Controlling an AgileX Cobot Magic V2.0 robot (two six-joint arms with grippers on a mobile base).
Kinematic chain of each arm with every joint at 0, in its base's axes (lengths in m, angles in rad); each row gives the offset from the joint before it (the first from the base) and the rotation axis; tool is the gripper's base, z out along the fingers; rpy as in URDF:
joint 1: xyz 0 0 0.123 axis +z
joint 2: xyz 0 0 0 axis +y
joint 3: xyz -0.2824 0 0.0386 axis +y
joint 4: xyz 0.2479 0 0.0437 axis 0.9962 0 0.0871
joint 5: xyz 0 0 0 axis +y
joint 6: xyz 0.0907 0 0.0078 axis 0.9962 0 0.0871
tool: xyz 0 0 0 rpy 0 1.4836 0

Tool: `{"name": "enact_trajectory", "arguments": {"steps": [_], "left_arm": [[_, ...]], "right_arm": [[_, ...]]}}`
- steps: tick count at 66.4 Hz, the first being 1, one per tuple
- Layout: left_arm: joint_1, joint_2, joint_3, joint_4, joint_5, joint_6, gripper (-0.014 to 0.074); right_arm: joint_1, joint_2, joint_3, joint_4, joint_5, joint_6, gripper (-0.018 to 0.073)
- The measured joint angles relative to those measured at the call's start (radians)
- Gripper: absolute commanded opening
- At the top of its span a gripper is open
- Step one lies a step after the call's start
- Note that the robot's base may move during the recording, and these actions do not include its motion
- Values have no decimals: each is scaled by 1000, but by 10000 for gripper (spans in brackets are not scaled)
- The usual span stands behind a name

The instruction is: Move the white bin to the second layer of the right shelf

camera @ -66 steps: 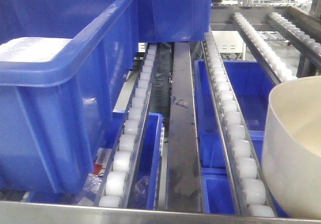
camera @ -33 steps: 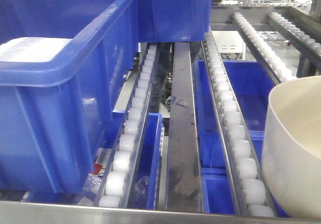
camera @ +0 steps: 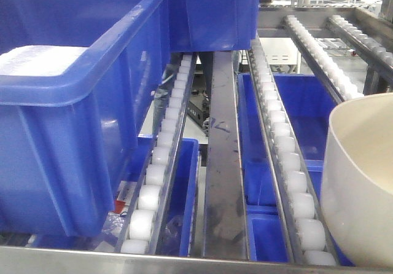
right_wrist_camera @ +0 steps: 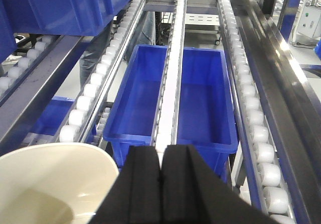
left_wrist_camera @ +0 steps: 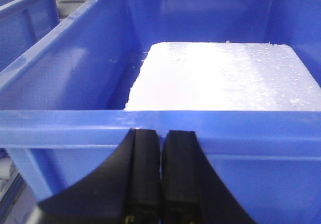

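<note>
The cream-white bin (camera: 359, 188) fills the lower right of the front view, over the near end of the roller lanes (camera: 288, 163) of the shelf layer; its base is out of frame. In the right wrist view the white bin (right_wrist_camera: 50, 184) lies at the lower left, its rim just left of my right gripper (right_wrist_camera: 161, 153). That gripper is shut, with nothing showing between the fingers. My left gripper (left_wrist_camera: 160, 133) is shut too, its tips close against the near rim of a blue crate (left_wrist_camera: 75, 73).
The big blue crate (camera: 61, 133) holding a white foam block (left_wrist_camera: 220, 73) sits on the left lanes, with another blue crate (camera: 215, 16) behind it. Lower blue crates (right_wrist_camera: 200, 98) show through the lanes. A steel front rail (camera: 184, 263) runs along the bottom.
The white bin's rim has not shifted in the front view. Dark shapes seen through the lanes below have moved. The crates stay put.
</note>
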Motion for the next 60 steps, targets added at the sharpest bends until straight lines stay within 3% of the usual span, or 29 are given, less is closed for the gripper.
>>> {"name": "enact_trajectory", "arguments": {"steps": [21, 39, 60], "left_arm": [[0, 0, 0, 0, 0, 0, 85], [0, 0, 0, 0, 0, 0, 85], [0, 0, 0, 0, 0, 0, 85]], "right_arm": [[0, -19, 48, 0, -13, 0, 56], [0, -185, 156, 0, -15, 2, 56], [-3, -278, 167, 0, 63, 14, 56]]}}
